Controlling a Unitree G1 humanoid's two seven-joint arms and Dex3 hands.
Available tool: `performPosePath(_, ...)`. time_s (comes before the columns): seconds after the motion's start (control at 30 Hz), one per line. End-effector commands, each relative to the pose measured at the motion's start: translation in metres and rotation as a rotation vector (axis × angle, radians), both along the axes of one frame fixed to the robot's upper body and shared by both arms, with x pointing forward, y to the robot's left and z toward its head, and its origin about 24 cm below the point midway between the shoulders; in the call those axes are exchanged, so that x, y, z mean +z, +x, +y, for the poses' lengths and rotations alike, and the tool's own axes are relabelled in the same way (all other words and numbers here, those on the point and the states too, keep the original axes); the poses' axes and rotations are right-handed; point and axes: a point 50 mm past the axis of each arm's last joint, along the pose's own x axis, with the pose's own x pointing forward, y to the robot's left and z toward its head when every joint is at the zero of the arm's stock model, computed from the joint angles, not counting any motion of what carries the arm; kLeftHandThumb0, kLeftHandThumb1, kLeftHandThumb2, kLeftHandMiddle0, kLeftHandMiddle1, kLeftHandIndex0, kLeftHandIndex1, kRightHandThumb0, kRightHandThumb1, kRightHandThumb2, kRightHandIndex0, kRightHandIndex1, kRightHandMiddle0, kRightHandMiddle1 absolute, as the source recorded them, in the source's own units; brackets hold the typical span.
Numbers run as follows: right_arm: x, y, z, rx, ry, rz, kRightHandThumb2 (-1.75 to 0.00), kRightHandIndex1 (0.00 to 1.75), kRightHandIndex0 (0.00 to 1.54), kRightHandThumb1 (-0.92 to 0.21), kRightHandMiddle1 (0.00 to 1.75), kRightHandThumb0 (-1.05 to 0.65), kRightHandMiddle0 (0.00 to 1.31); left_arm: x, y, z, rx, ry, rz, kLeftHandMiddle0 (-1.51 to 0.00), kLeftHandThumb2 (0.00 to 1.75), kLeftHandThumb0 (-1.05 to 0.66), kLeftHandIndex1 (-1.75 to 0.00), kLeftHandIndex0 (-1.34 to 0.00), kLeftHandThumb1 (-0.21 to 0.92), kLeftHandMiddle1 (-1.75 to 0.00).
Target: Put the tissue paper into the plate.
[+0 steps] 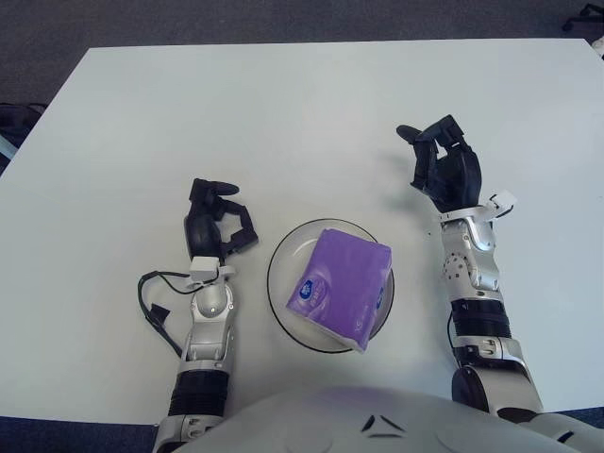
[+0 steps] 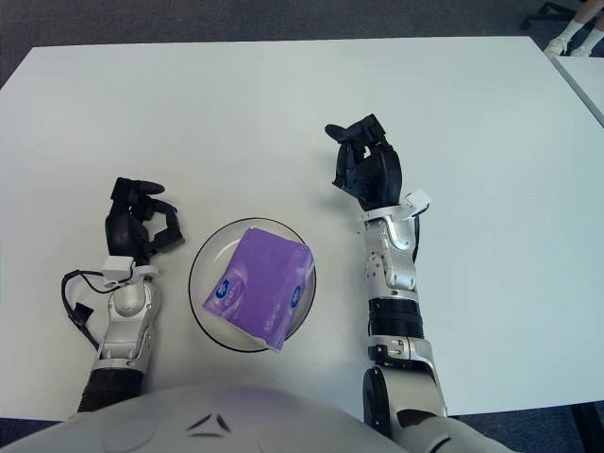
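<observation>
A purple tissue pack [image 1: 341, 287] lies in the clear glass plate [image 1: 281, 260] near the table's front edge, its corner sticking out over the plate's front rim. My right hand [image 1: 442, 165] is up to the right of the plate, apart from the pack, fingers loosely curled and holding nothing. My left hand [image 1: 213, 216] shows just left of the plate with its fingers curled and nothing in them.
The white table [image 1: 283, 113] stretches far back and to both sides. A black cable [image 1: 154, 307] loops beside my left forearm. Dark floor lies beyond the table's edges.
</observation>
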Motion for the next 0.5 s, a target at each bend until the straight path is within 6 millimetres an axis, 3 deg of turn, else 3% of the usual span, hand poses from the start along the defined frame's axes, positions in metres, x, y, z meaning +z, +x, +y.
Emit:
performPosePath(0.0, -0.013, 0.002, 0.000, -0.093, 0.047, 0.067, -1.01, 1.16, 0.14, -0.56, 1.75, -0.41, 0.42, -0.045, -0.027, 0.002, 0.009, -0.013, 0.225, -0.68, 1.37, -0.01, -1.75, -0.41, 0.27, -1.68)
performPosePath(0.07, -0.021, 0.004, 0.005, -0.159, 0.054, 0.116, -0.89, 1.16, 0.15, -0.65, 1.75, -0.39, 0.35, -0.045, -0.027, 0.002, 0.008, -0.013, 0.223, -0.68, 1.37, -0.01, -1.75, -0.42, 0.26, -1.67)
performPosePath(0.17, -0.016, 0.002, 0.013, -0.190, -0.040, 0.095, -0.63, 1.13, 0.16, -0.84, 1.75, -0.36, 0.24, -0.045, -0.027, 0.002, 0.006, -0.012, 0.219, -0.69, 1.37, -0.01, -1.75, -0.43, 0.26, -1.66)
performPosePath(0.33, -0.017, 0.002, 0.013, -0.213, -0.111, 0.113, -0.55, 1.10, 0.18, -0.91, 1.75, -0.35, 0.19, -0.045, -0.027, 0.002, 0.005, -0.012, 0.215, -0.70, 1.37, -0.01, -1.75, -0.43, 0.26, -1.65)
performPosePath(0.47, -0.030, -0.002, 0.007, -0.232, -0.143, 0.183, -0.54, 1.08, 0.21, -0.92, 1.75, -0.35, 0.18, -0.045, -0.026, 0.002, 0.008, -0.012, 0.217, -0.70, 1.37, -0.01, -1.75, -0.43, 0.25, -1.64)
